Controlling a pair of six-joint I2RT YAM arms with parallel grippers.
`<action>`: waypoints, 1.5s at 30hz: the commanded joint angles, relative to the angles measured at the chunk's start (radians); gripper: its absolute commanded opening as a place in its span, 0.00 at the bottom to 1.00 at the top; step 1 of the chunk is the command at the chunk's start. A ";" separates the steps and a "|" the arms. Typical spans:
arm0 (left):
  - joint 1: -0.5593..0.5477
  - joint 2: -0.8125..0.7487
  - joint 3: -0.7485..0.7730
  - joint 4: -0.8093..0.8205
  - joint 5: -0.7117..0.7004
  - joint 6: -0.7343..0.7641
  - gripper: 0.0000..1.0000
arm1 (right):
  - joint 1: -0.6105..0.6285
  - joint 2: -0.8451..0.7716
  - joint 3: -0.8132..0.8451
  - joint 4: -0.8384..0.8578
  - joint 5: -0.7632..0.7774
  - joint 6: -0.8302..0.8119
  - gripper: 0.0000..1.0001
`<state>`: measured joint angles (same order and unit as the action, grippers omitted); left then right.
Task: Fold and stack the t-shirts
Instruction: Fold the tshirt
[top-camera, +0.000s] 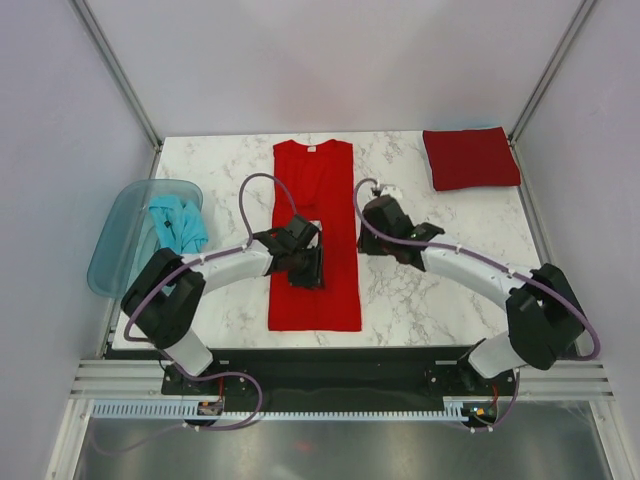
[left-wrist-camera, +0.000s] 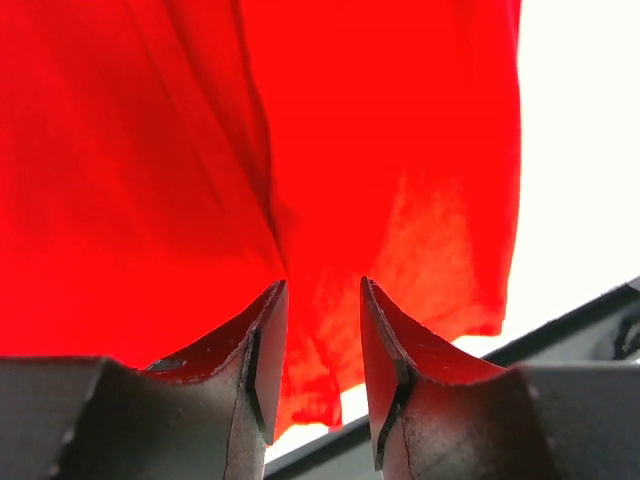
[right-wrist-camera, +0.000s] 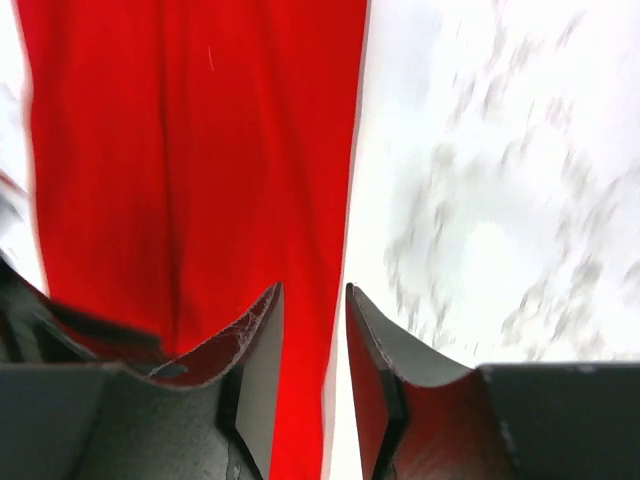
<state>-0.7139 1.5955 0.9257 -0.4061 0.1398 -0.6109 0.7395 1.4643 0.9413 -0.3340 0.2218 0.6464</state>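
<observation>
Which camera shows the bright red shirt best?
The top external view: the bright red shirt shows from collar to hem as a long strip. The left wrist view shows only a close patch of its cloth, the right wrist view just one long edge against the table.

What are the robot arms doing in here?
Two robot arms are folding t-shirts on a marble table. The bright red shirt lies in the middle, folded into a long narrow strip. The left end effector is over the strip's middle and the right end effector is at its right edge, both open, gripping nothing. A crimson shirt is already folded square at the far right corner. A teal shirt waits crumpled in the blue tub on the left.
</observation>
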 joint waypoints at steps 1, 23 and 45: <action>0.002 0.058 0.044 0.026 -0.020 0.037 0.43 | -0.128 0.063 0.129 0.105 -0.110 -0.137 0.40; -0.001 0.110 0.032 -0.063 -0.092 0.065 0.02 | -0.319 0.682 0.541 0.234 -0.297 -0.237 0.35; 0.001 0.058 0.071 -0.164 -0.111 0.059 0.24 | -0.335 0.679 0.596 0.083 -0.272 -0.251 0.21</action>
<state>-0.7132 1.6829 0.9649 -0.4706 0.0677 -0.5617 0.4183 2.1853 1.5379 -0.1551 -0.0418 0.4076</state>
